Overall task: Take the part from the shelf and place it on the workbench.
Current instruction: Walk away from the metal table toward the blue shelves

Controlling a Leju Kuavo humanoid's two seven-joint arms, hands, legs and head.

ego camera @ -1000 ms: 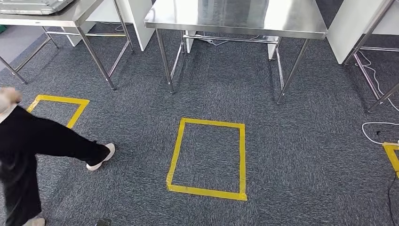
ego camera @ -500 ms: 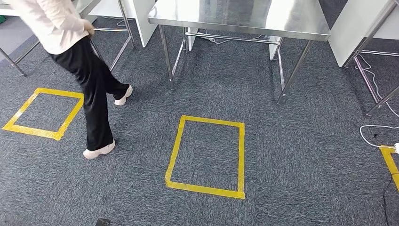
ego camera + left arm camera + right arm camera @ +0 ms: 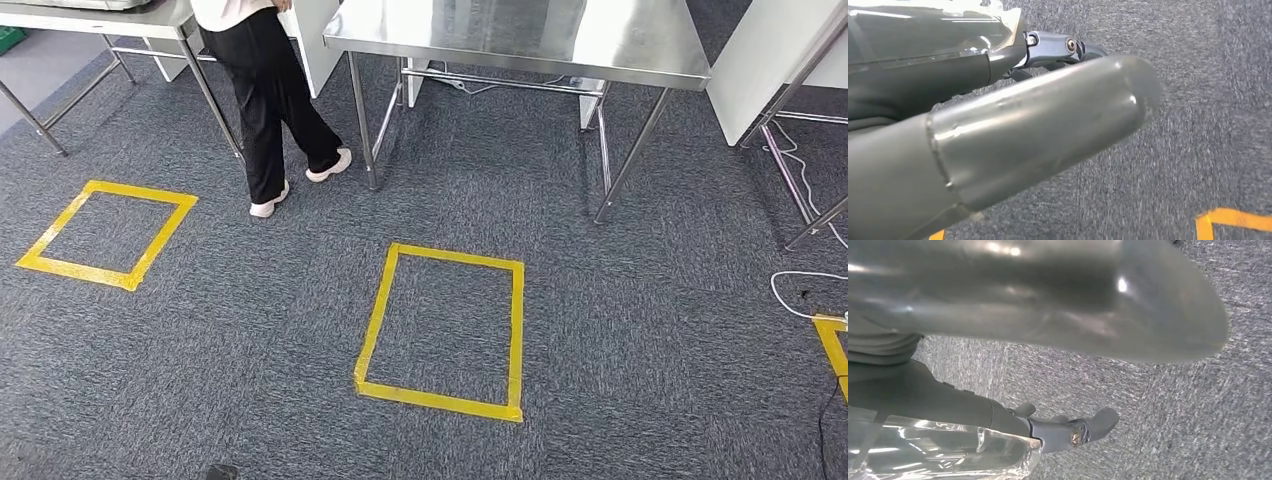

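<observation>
- Head view looking down on grey carpet point(image 3: 620, 330), with a yellow tape square point(image 3: 375, 320) marked at the middle.
- Second tape square point(image 3: 55, 224) to the left; a third tape corner point(image 3: 832, 340) cut off by the right edge, beside a white cable point(image 3: 790, 290).
- Steel table point(image 3: 520, 35) along the far side, its back part cut off by the frame; bare, shiny top.
- Another steel table point(image 3: 100, 18) at far left, mostly out of frame.
- Person point(image 3: 270, 90) between the two tables, in black trousers and white shoes, cut off above the waist.
- Left hand point(image 3: 998, 125) hanging over carpet: blurred grey thumb close to the lens, one dark finger point(image 3: 1068, 46) poking out behind it; spread open.
- Right hand point(image 3: 1048, 300) likewise over carpet, thumb blurred, a dark finger point(image 3: 1083, 430) beyond; spread open.
- Whereabouts of the part: cannot tell.
</observation>
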